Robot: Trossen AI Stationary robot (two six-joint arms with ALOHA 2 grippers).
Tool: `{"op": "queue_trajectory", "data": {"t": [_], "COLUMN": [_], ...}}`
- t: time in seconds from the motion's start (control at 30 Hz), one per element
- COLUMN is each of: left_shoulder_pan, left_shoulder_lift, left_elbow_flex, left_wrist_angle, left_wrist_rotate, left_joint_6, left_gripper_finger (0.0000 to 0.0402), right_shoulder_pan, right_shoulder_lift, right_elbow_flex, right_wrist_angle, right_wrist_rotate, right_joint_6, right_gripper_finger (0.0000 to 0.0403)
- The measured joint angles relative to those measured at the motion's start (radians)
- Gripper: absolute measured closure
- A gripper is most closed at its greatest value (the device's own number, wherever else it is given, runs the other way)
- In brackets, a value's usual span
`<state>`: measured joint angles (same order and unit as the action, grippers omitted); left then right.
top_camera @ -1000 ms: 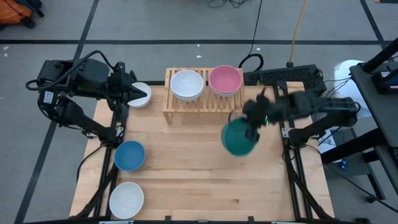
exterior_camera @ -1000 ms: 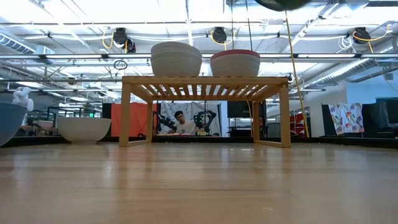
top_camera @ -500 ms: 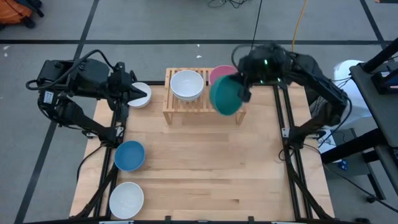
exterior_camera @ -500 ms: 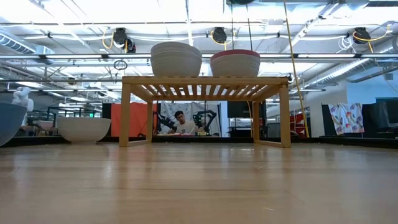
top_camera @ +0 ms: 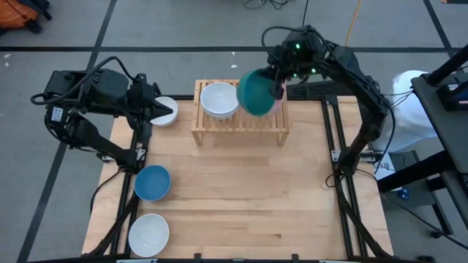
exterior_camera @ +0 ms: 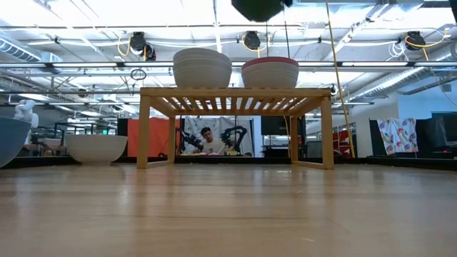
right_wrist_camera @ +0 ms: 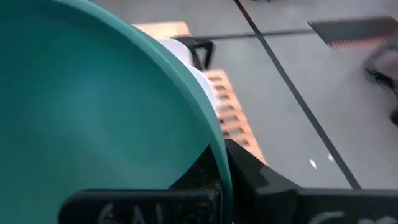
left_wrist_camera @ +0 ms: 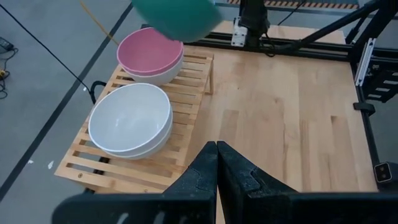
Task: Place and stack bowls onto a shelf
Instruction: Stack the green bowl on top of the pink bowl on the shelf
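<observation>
The dark green bowl is held in the air by the right gripper, whose jaws are clenched on its rim, as is seen close up in the right wrist view, where the rim is pinched between the dark fingers. The bowl is tilted on its side and hangs above the right part of the shelf, over the pink bowl, without touching it. In the low view its underside shows high above the two bowls on the slatted top.

On the shelf, at the far side of the tabletop, a stack of white bowls is seen on the left and the pink bowl on the right, just beside each other.

The left gripper is held at the far left edge of the tabletop, its jaws pressed together on nothing, just beside a white bowl. A blue bowl and another white bowl are set near the left edge, at the near corner.
</observation>
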<state>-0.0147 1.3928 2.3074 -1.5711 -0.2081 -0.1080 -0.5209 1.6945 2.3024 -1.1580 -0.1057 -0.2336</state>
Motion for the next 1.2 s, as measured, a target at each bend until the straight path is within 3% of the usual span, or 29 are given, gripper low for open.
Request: {"op": "queue_trajectory", "data": {"t": [0.43, 1.07, 1.2], "left_shoulder_pan": [0.000, 0.000, 0.000], "left_shoulder_lift": [0.000, 0.000, 0.000], "left_elbow_flex": [0.000, 0.000, 0.000], "left_wrist_angle": [0.000, 0.000, 0.000], "left_wrist_rotate": [0.000, 0.000, 0.000], "left_joint_6": [-0.028, -0.038, -0.039], "left_gripper_finger": [0.0398, 0.0398, 0.0398], "right_shoulder_pan": [-0.201, -0.299, -0.298], "right_shoulder_lift": [0.086, 0.220, 0.244], "right_elbow_flex": [0.000, 0.000, -0.001], "right_wrist_angle": [-0.070, -0.218, -0.277], "right_wrist_rotate": [-0.055, -0.063, -0.145], "right_joint_6": [-0.018, -0.084, -0.152], "right_gripper_finger": [0.0403, 0.0403, 0.0403]}}
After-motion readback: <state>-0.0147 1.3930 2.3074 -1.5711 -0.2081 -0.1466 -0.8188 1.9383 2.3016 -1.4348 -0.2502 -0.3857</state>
